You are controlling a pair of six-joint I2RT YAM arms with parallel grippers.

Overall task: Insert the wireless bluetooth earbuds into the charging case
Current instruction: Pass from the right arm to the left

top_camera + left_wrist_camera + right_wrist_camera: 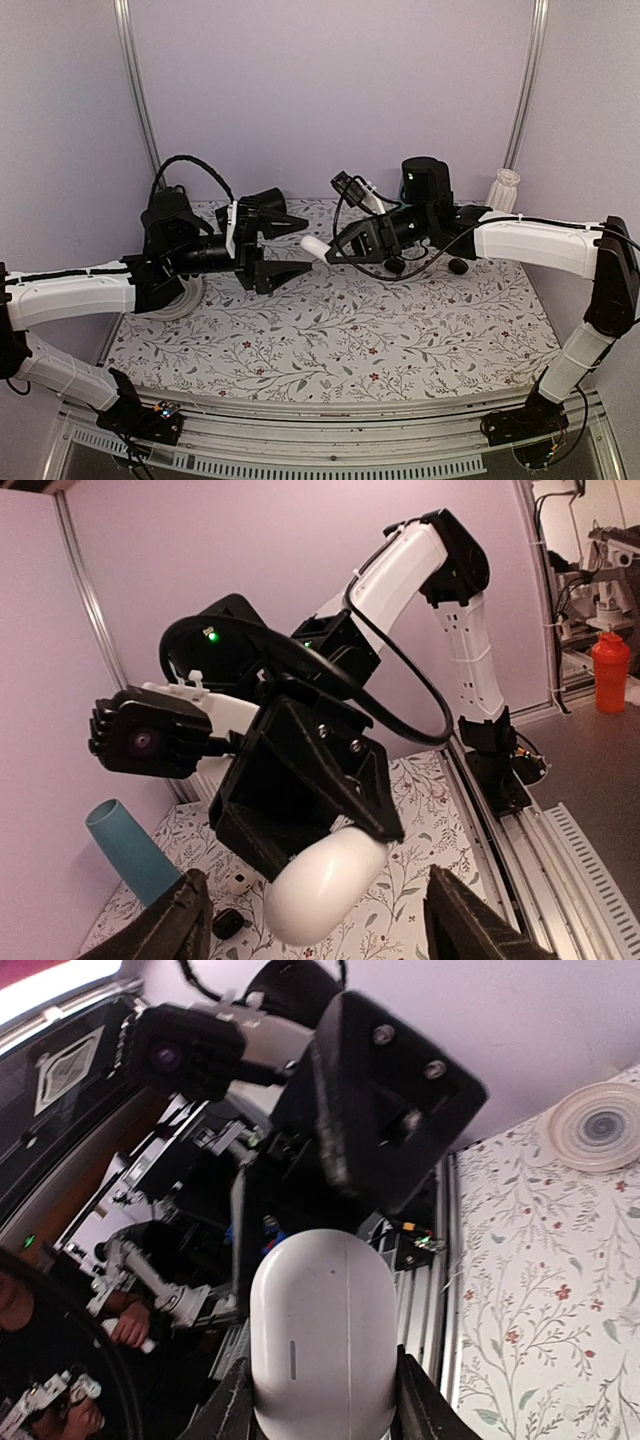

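Note:
The charging case (314,246) is a glossy white pebble with its lid closed, held in the air over the back of the table. My right gripper (336,244) is shut on it. In the right wrist view the case (322,1332) fills the space between the two fingers (236,1412). My left gripper (307,247) faces it with jaws open, and the case's free end lies about level with its fingertips. In the left wrist view the case (322,885) hangs between the open fingers (172,922) without touching them. Small black lumps (396,266) lie on the table under the right arm.
A small white round piece with a dark centre (238,883) and a black lump (228,921) lie on the floral mat beside a teal cup (128,848). A white ribbed vase (505,188) stands at the back right. A round white plate (597,1125) lies by the left arm.

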